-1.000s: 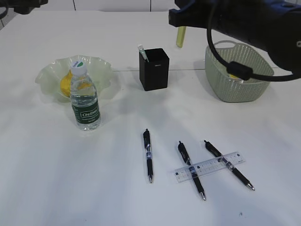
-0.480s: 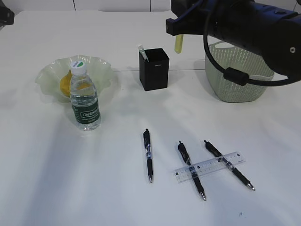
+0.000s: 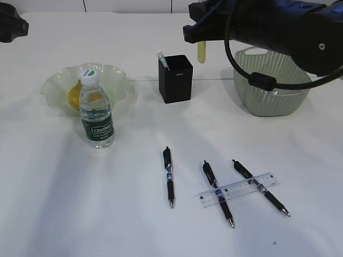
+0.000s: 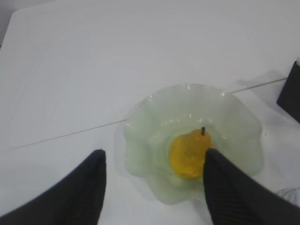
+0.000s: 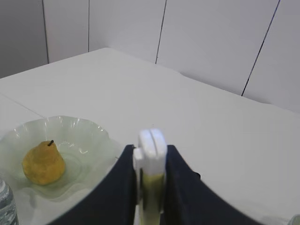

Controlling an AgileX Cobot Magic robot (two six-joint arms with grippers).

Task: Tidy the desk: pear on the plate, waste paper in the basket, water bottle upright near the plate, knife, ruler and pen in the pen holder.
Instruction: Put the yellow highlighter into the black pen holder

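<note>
Your right arm (image 3: 284, 29) is bulky glossy black, with a black cable (image 3: 252, 64) looping beneath it. Your left claw (image 4: 154, 187) has two matte black, finely ribbed fingers (image 4: 82, 192).

White desk (image 3: 64, 203) bearing: yellow pear (image 4: 190, 153), stem up, in ruffled pale green plate (image 3: 115, 80); upright water bottle (image 3: 96, 110) just before the plate; black pen holder (image 3: 176, 78) at centre; green basket (image 3: 270, 83) at right; three black pens (image 3: 169, 176) in front, the clear ruler (image 3: 238, 189) lying across two of them.
</note>
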